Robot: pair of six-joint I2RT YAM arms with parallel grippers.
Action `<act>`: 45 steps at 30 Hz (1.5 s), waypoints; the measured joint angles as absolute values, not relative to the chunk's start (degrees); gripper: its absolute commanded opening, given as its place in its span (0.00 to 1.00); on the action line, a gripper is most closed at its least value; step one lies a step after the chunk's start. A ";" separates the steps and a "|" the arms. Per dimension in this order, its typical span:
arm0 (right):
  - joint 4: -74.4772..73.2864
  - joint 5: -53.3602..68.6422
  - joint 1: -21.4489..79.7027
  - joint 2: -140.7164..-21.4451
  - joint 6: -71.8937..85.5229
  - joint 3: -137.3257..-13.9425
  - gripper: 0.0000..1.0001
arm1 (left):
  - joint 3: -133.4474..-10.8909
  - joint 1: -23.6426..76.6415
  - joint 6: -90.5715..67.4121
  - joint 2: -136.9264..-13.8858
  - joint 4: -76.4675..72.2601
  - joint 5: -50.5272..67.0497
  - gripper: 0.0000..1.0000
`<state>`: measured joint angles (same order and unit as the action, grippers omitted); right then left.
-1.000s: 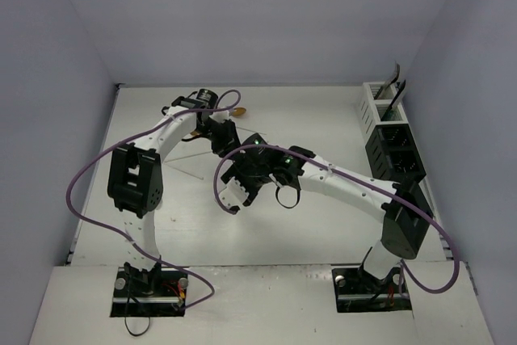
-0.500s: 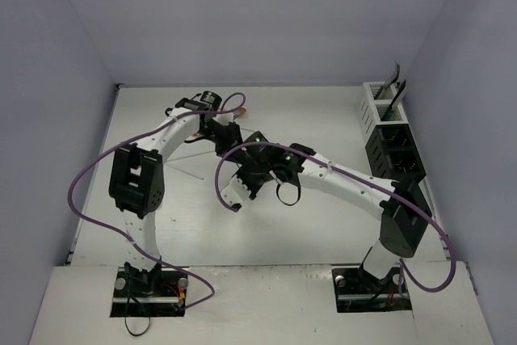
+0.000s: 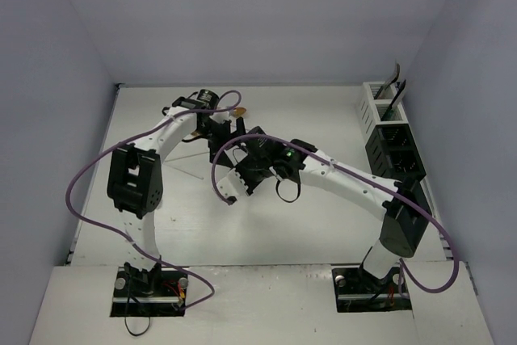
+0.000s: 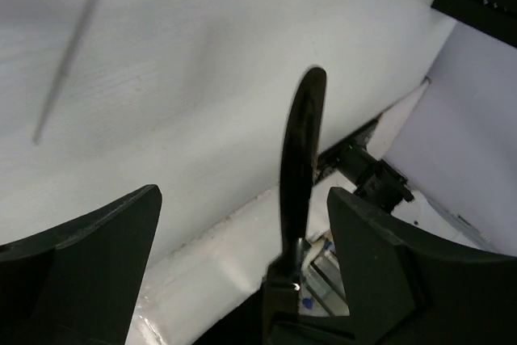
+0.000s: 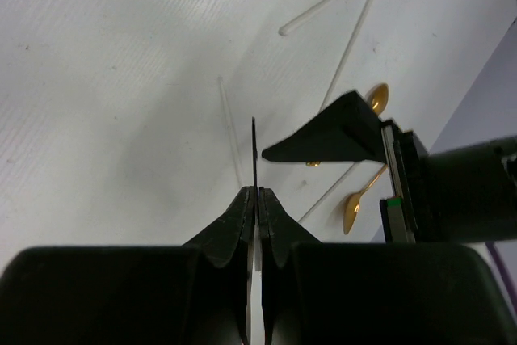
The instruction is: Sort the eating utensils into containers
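right end effector (image 5: 257, 194) pinches a slim black-handled knife (image 4: 300, 151), left end effector (image 4: 244, 194) gaping around it

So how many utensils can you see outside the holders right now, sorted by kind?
Gold spoons: 2
Pale chopsticks: 4, one faint
Black-handled knife: 1, held in the right gripper
Total: 7

Black-handled knife (image 4: 300, 151): glossy black handle.
Gold spoons (image 5: 376, 98): shiny gold.
Chopsticks (image 5: 353, 38): pale, translucent white.
White container (image 3: 370, 111): plain white.
Black container (image 3: 393, 155): black, slotted sides.
Cables (image 3: 68, 191): purple.
Table (image 3: 323, 224): white, finely ribbed.
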<state>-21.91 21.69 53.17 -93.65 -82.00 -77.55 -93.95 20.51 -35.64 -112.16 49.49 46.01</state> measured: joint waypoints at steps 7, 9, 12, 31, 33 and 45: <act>-22.05 23.98 49.50 -93.19 -65.48 -84.04 0.00 | -94.98 12.65 -33.42 -107.24 46.60 36.92 0.83; -21.59 24.91 45.80 -92.61 -59.28 -85.64 0.00 | -95.22 9.19 -31.80 -104.15 44.38 34.31 0.83; -19.42 25.49 37.79 -90.81 -48.30 -86.61 0.00 | -94.99 5.22 -28.89 -98.91 40.51 30.85 0.83; 9.93 10.59 -13.16 -74.87 6.62 -81.76 0.00 | -72.36 5.61 -18.69 -83.48 22.80 24.87 0.83; 11.05 9.41 -13.74 -75.77 8.17 -81.80 0.00 | -72.36 5.61 -18.26 -83.42 22.17 25.15 0.83; 13.03 7.65 -17.16 -91.51 10.26 -84.55 0.00 | -69.38 5.61 -14.46 -81.23 20.25 25.11 0.83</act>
<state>13.03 7.65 -17.16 -91.51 10.26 -84.55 -69.38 5.61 -14.46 -81.23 20.25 25.11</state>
